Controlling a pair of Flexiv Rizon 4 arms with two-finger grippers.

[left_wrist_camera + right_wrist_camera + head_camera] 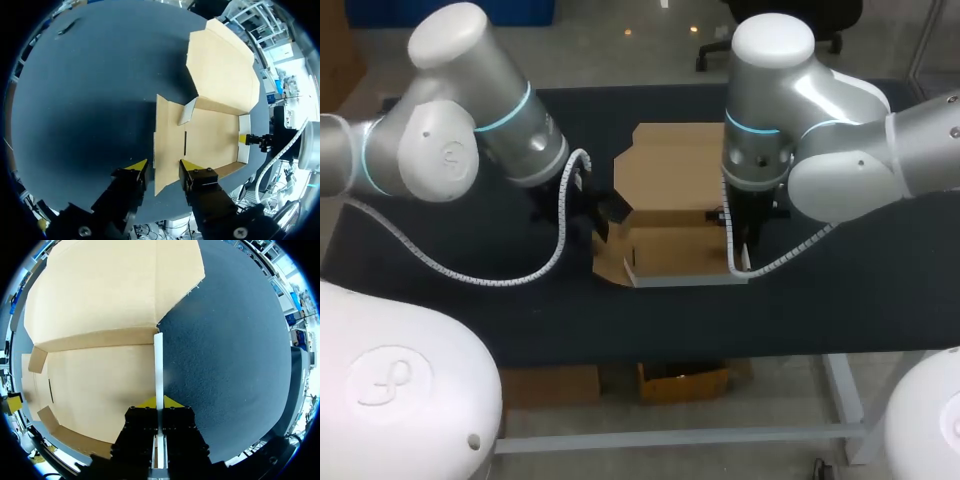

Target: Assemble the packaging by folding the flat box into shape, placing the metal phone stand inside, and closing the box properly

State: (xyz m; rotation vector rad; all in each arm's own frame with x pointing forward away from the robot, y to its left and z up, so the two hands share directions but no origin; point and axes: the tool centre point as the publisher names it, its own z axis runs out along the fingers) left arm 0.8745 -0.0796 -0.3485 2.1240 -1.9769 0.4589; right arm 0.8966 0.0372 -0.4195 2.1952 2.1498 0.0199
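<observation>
Head view, looking down on a dark table (880,290): a brown cardboard box (670,200) sits in the middle of the frame, partly folded, with my arms coming in from the left and right edges to meet it. Its lid (222,70) lies open and flat on the far side, toward the top of the frame. The tray is only half formed.

My right gripper (160,402) is pinched narrow on the box's right side wall (158,365). Both yellow tips press the thin, pale-edged panel from either side and hold it upright.

My left gripper (164,166) is partly open at the opposite end, a yellow tip on either side of the near end of the left side flap (167,150). I judge it is not clamped. That flap leans outward rather than standing.

The box floor (100,385) is bare. I cannot find the metal phone stand with any certainty. A small dark object (67,27) lies well apart from the box near the table's far edge, too small to identify.

I judge this to be the first step, folding the box into shape, with loading and closing not yet begun. The next move calls for raising the left flap to match the right wall while the right grip steadies the box, then tucking the corner tabs
</observation>
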